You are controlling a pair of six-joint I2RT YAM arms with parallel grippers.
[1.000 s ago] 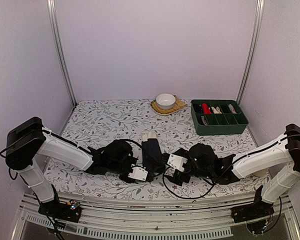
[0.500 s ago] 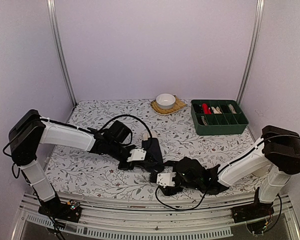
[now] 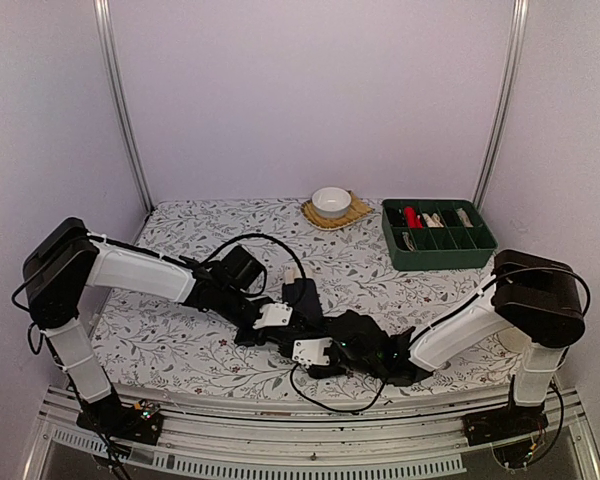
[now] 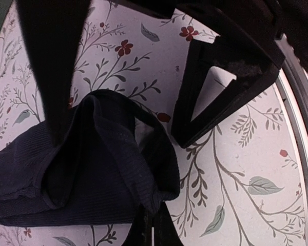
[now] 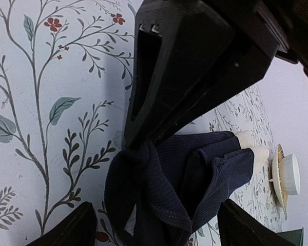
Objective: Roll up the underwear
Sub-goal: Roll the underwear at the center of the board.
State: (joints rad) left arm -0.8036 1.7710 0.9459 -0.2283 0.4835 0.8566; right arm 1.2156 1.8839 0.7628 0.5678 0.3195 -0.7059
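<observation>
You look to be starting the roll: the left gripper (image 5: pixel 131 145) pinches one end of the underwear (image 5: pixel 195 164) at mid-frame, the right gripper (image 5: pixel 156 205) straddles it wide apart, and next it probably needs to close on that fold.

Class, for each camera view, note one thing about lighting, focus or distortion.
Top external: soft, even light; the black underwear barely separates from the dark arms. Left wrist: cloth ribbing sharp; the right gripper reads as a dark shape with its hollow finger frame visible. Right wrist: the left gripper looms large and black; tablecloth print crisp.
</observation>
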